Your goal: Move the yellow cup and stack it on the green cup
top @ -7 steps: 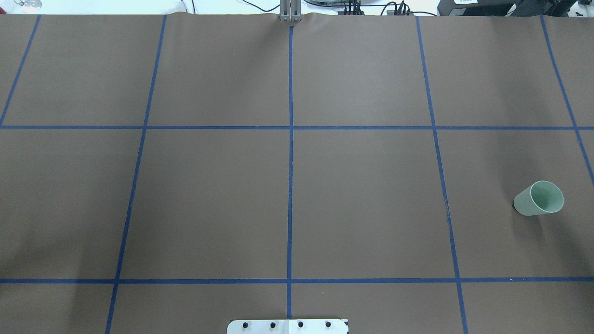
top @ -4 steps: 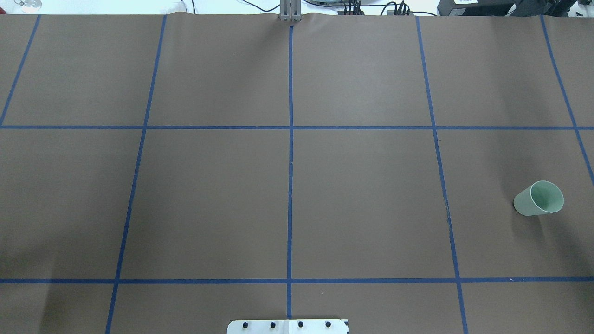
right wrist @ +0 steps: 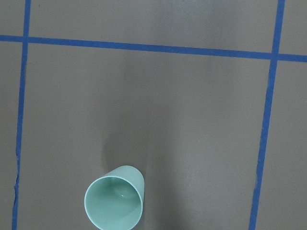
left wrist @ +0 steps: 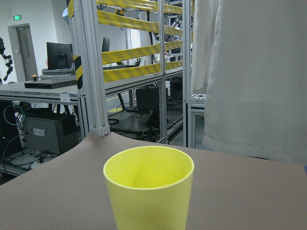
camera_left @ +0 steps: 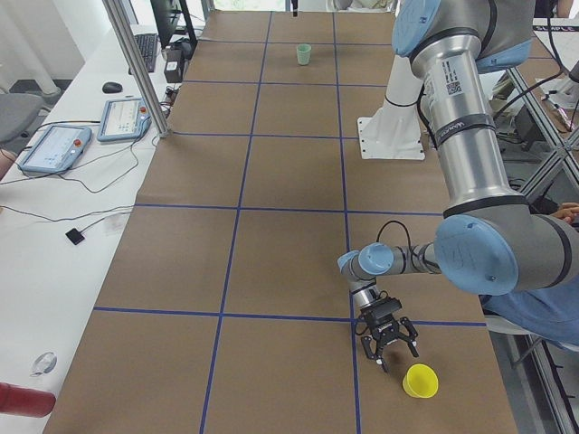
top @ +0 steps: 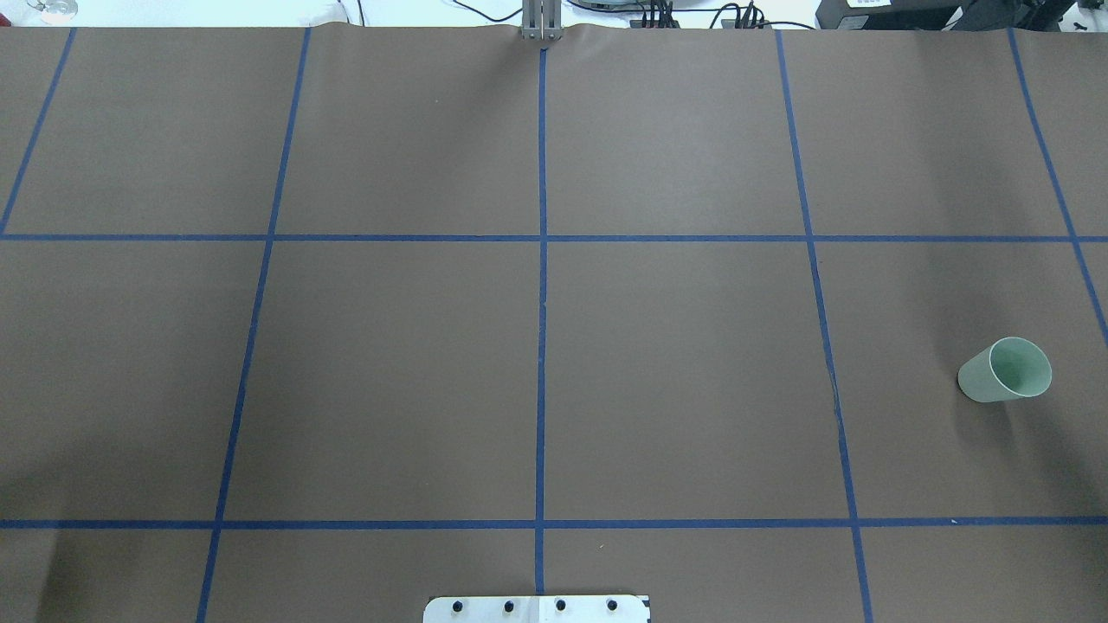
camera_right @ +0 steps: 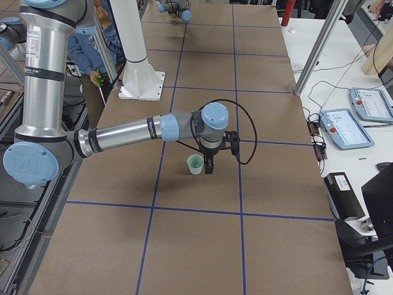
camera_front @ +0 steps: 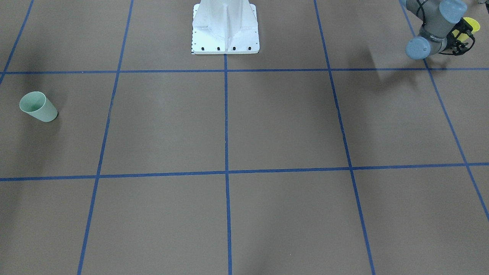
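here, yellow cup point(camera_left: 420, 381) near left pincer point(camera_left: 389, 355)

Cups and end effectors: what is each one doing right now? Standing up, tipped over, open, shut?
yellow cup: upright on the table, mouth up, not held.
green cup: upright on the table, mouth up, empty, not held.
left end effector: open, close beside the yellow cup, holding nothing.
right end effector: near the green cup; open.
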